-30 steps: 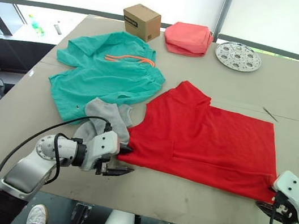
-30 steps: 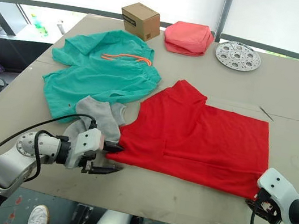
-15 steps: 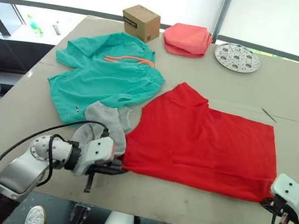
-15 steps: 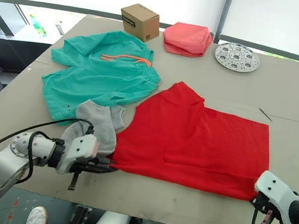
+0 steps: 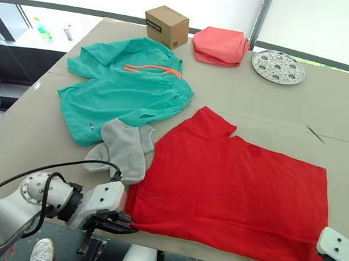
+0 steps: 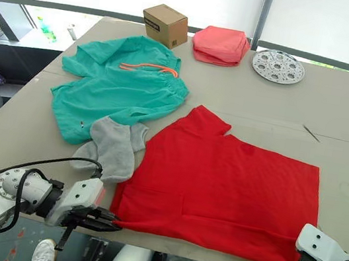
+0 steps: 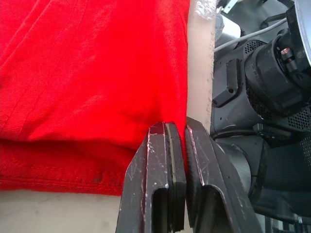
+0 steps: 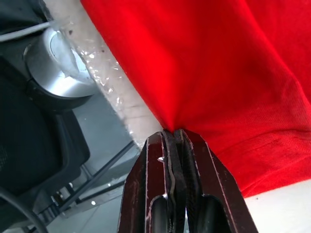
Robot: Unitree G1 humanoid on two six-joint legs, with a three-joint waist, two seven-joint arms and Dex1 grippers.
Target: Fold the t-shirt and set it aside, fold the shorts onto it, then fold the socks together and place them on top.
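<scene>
Red t-shirt (image 5: 238,188) flat at desk (image 5: 337,117) front edge, left tool (image 7: 179,138) pinching its 7 o'clock corner, right tool (image 8: 174,137) pinching its 5 o'clock corner, teal shorts (image 5: 124,89) at 10 o'clock, grey socks (image 5: 124,149) between them

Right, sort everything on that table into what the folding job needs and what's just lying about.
For the job:
- t-shirt, pinched at its near corners by the left gripper and right gripper
- shorts
- socks

Lying about:
- cardboard box
- folded salmon-pink cloth
- round metal disc with holes
</scene>
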